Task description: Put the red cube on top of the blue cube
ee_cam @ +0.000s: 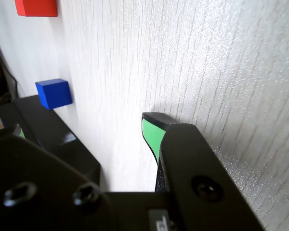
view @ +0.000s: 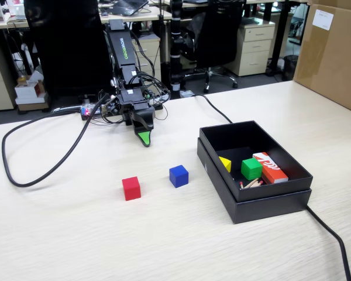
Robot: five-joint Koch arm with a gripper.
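While one red cube (view: 131, 188) sits beside one blue cube (view: 178, 175), apart, hand (view: 144, 139) empty, closure unclear.

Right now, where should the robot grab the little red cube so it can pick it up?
Best from straight above, jaws closing on two opposite side faces of the red cube. It sits flat on the table with free space all round; the blue cube stands well apart. Gripping the upper half would probably leave its bottom free for stacking. The gripper hangs behind it, holding nothing.
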